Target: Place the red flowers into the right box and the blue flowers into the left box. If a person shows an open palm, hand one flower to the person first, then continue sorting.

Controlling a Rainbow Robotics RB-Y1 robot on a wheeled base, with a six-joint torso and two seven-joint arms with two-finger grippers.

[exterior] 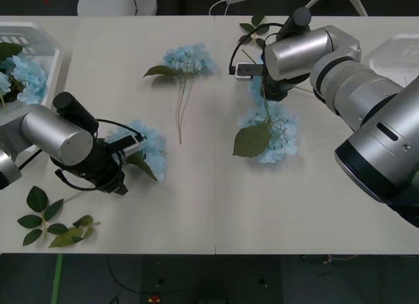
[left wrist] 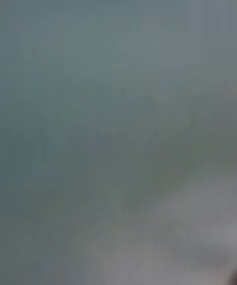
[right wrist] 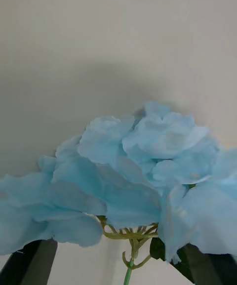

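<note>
Blue flowers, fluffy pale sky-blue hydrangea-like stems with green leaves, lie across your white table: one (exterior: 188, 60) near the far edge, one (exterior: 270, 130) mid-table under your right gripper (exterior: 262, 97), one (exterior: 149, 149) against your left gripper (exterior: 131, 150) toward the left near corner. More blooms fill the shallow white plastic left box (exterior: 40, 43) at the far left corner. You cannot tell your left claw's opening; your right one is mostly open.

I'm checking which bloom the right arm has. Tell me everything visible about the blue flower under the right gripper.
The blue flower is an artificial stem with a fluffy pale sky-blue petal cluster that looks like fabric, one large green leaf and a thin green stalk. It lies on the white table, bloom toward the left, stalk running right under the right gripper, whose black fingers flank the stalk. Whether they touch it is unclear.
</note>
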